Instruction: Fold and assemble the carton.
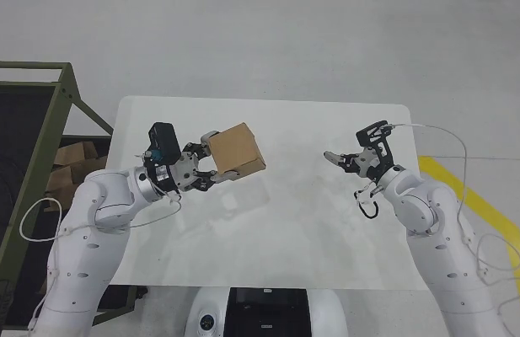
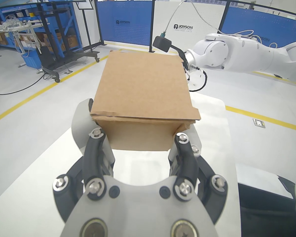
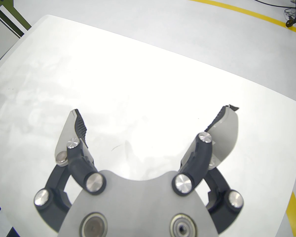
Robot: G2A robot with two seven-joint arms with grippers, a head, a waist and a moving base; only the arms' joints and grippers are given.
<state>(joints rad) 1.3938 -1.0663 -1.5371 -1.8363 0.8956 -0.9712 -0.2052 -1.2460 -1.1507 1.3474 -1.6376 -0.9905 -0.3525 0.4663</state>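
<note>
A brown cardboard carton (image 1: 238,151), closed into a box shape, is held above the white table (image 1: 268,244) left of its middle. My left gripper (image 1: 212,157) is shut on the carton's near end, one finger on each side. In the left wrist view the carton (image 2: 143,92) fills the centre, clamped at its near end by the left gripper (image 2: 140,134). My right gripper (image 1: 337,157) hovers over the right part of the table, apart from the carton. In the right wrist view the right gripper (image 3: 150,119) stands open, nothing between its fingers.
A green metal frame (image 1: 70,88) with several cardboard pieces (image 1: 70,168) below it stands off the table's left edge. A yellow floor line (image 1: 462,189) runs past the table's right side. A black cable loop (image 1: 367,205) hangs from the right wrist.
</note>
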